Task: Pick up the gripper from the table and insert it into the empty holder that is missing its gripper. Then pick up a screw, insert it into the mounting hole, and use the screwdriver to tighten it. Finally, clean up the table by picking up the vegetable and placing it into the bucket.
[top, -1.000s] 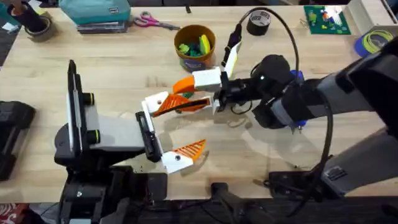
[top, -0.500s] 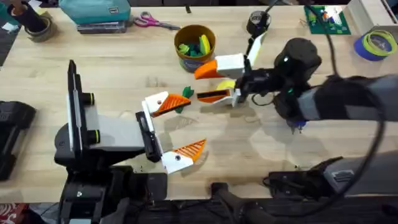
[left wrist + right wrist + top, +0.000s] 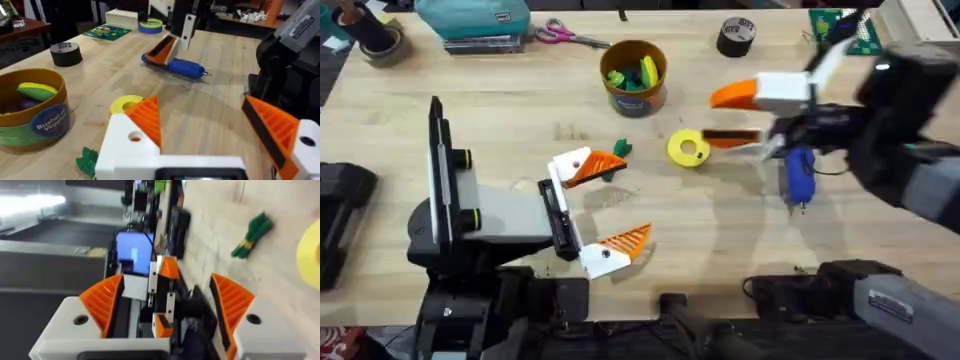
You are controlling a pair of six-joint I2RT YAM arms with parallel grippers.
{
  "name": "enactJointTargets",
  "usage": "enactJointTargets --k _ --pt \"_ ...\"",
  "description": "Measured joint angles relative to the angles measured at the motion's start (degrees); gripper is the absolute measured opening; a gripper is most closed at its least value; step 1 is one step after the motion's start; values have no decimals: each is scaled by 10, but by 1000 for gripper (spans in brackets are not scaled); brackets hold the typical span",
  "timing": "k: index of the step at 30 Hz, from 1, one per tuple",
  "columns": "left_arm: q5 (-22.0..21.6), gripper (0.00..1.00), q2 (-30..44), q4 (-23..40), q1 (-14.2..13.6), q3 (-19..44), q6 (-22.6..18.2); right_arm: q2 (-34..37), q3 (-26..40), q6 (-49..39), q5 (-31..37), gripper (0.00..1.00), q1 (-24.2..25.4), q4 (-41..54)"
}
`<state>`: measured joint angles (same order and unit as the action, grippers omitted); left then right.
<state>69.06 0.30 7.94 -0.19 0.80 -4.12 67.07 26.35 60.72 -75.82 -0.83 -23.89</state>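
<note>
The right hand point(image 3: 745, 118) has swung from centre to the upper right, spread wide and empty. Lower left, the left hand point(image 3: 603, 208) gapes wide, the vegetable point(image 3: 616, 155) beside its upper finger. The screwdriver point(image 3: 799, 177) lies right on the wooden table point(image 3: 520, 110).

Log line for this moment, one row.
left gripper open, idle | right gripper open, above screwdriver | vegetable on table, outside bucket

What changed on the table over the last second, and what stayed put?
The right gripper drew back from beside the left gripper toward the right side of the table, jaws open and empty, now above the screwdriver. Its retreat uncovered the yellow ring. The vegetable, bucket and left arm did not move.
</note>
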Motion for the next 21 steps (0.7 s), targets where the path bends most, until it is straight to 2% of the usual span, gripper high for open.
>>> enactJointTargets --k 4,8,15,18,21 --pt "0 985 0 0 0 0 0 -58 0 -42 -6 997 57 48" --pt "0 985 0 0 0 0 0 -96 0 -86 14 998 62 129" --pt "0 985 0 0 0 0 0 -113 9 -194 174 997 -19 345" --pt "0 985 0 0 0 0 0 -113 60 -262 268 997 -45 490" --pt "0 985 0 0 0 0 0 -113 156 -335 362 997 -62 631"
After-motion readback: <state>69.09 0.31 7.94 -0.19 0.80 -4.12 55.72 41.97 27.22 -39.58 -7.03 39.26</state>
